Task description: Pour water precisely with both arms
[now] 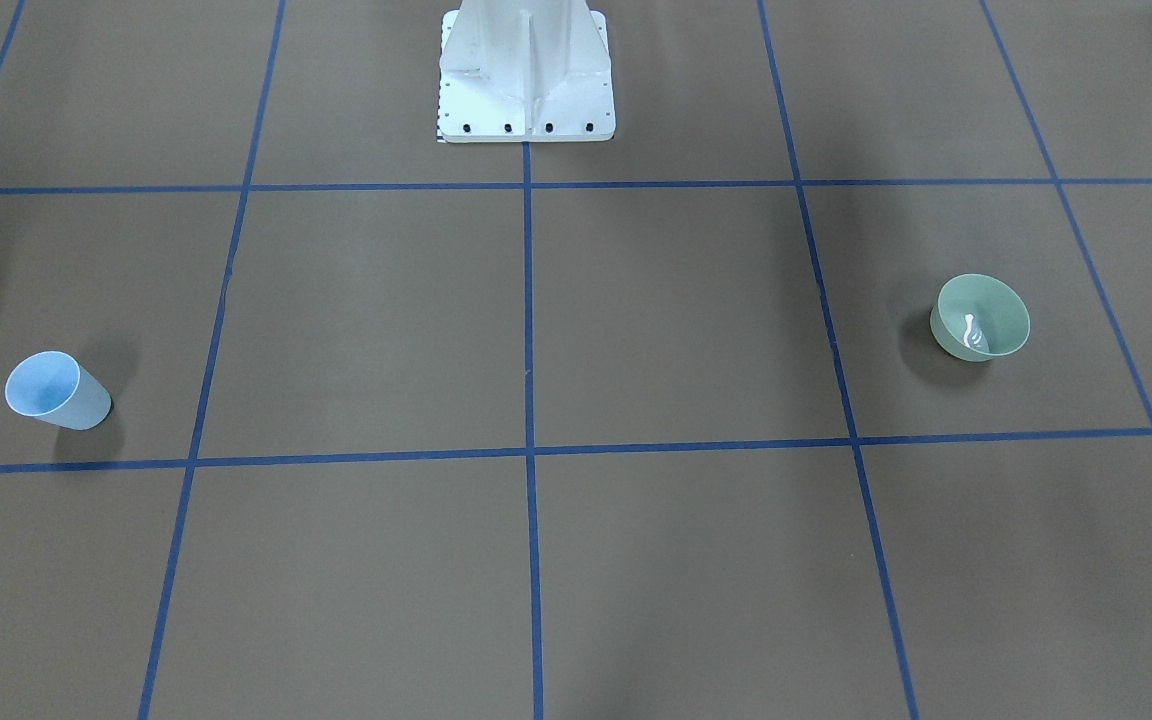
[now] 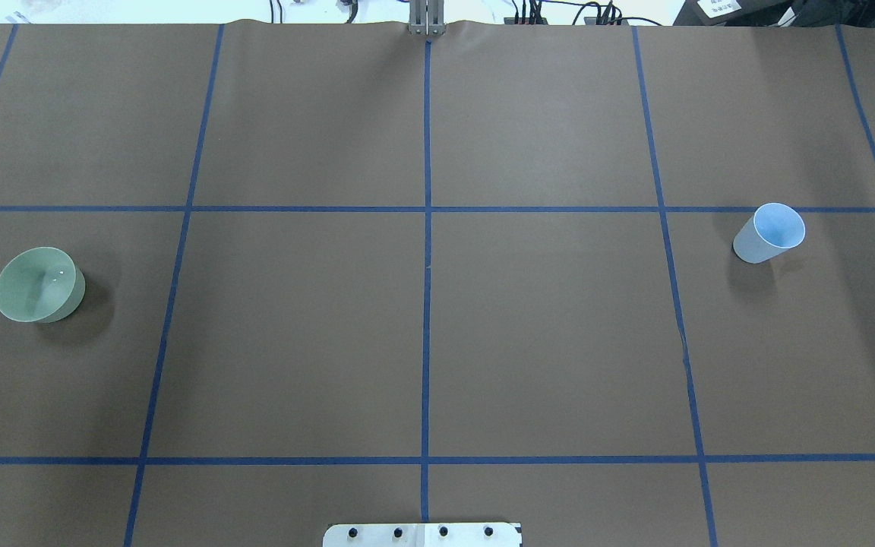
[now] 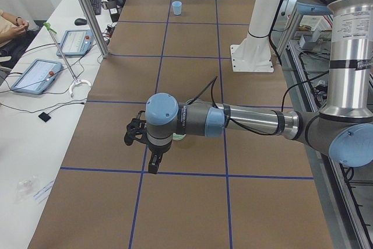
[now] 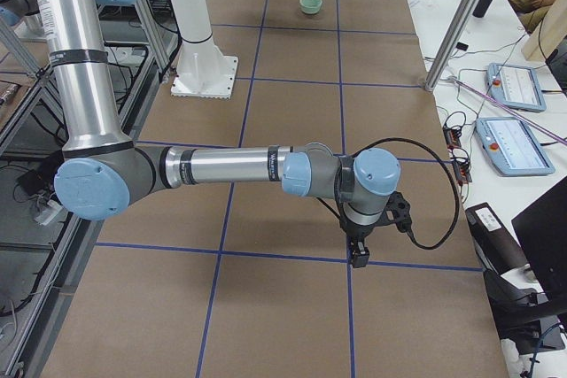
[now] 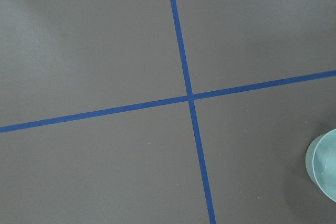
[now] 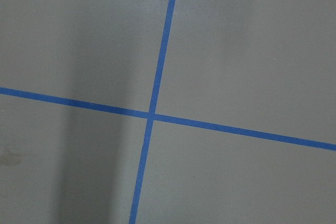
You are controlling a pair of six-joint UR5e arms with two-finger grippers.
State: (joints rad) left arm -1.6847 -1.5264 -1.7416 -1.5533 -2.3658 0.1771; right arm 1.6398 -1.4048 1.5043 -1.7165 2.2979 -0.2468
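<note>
No brand or label is showing clearly: the small lettering on the tube of the left arm is too fine to read, and the vessels are carrying no print. The water is lying in the bottom of a pale green bowl, clear and colourless, showing only as a curled white glint and faint ripples; it is a small amount. The bowl is standing upright on the brown bench on the robot's left side, and a light blue cup is standing upright well apart from it on the robot's right side. Blue tape lines are dividing the bench into squares, and a white pedestal is standing at the robot's edge. The left arm is reaching out level, its left hand hanging over the bench near the bowl; I cannot tell how wide its fingers are standing. The right hand is pointing down over a tape line, and its opening cannot be told either.
</note>
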